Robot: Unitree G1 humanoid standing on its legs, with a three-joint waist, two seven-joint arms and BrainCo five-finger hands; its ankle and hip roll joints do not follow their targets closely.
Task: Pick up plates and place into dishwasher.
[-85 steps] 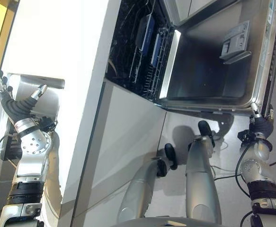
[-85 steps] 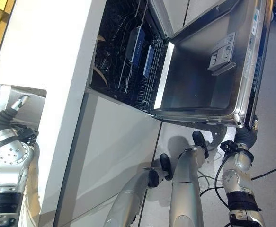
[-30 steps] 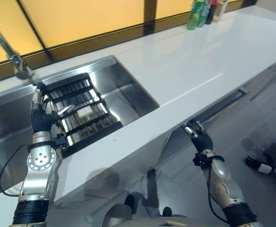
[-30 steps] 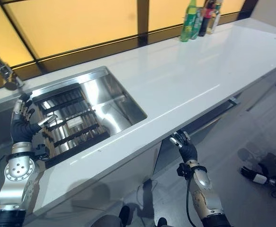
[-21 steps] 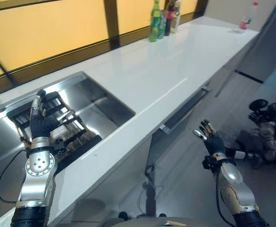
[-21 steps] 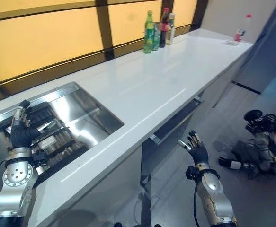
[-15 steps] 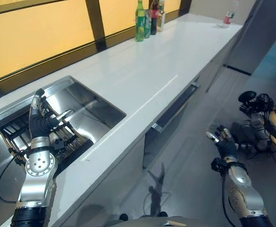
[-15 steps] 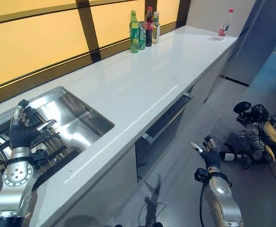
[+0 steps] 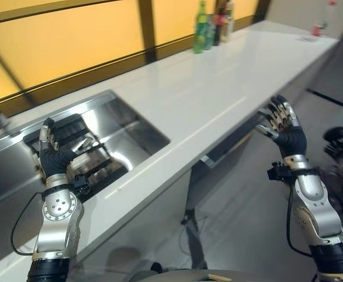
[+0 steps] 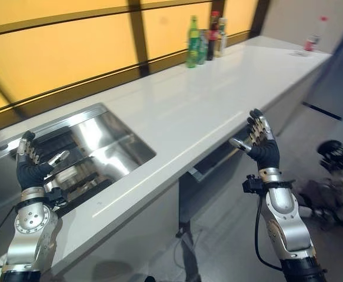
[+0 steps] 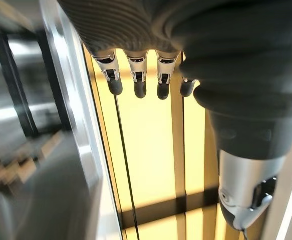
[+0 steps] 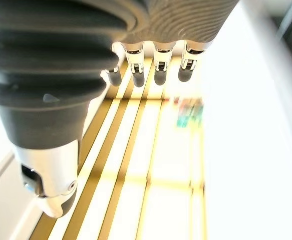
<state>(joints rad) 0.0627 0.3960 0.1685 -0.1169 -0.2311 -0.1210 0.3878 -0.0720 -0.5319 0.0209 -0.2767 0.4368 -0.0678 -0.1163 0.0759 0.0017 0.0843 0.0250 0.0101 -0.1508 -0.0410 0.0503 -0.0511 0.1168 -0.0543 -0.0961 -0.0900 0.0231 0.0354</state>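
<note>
Left hand [image 9: 52,157] spread over sink [image 9: 139,126], right hand [image 10: 260,147] spread beside counter [image 10: 183,111]

Table [image 10: 177,111]: white top, smooth and glossy, reflecting the window light. Sink [image 10: 109,138]: stainless steel, brushed to polished, with bright glare on its inner walls. Rack [image 9: 92,155] inside the sink: dark bars, matt, over shiny metal. Bottles [image 10: 205,39] at the far end: green and dark, glossy; glass or plastic cannot be told. Left hand [image 9: 52,157] and right hand [image 10: 259,144]: silver metallic fingers with dark matt tips; ribbed dark covers, rubbery in look.
</note>
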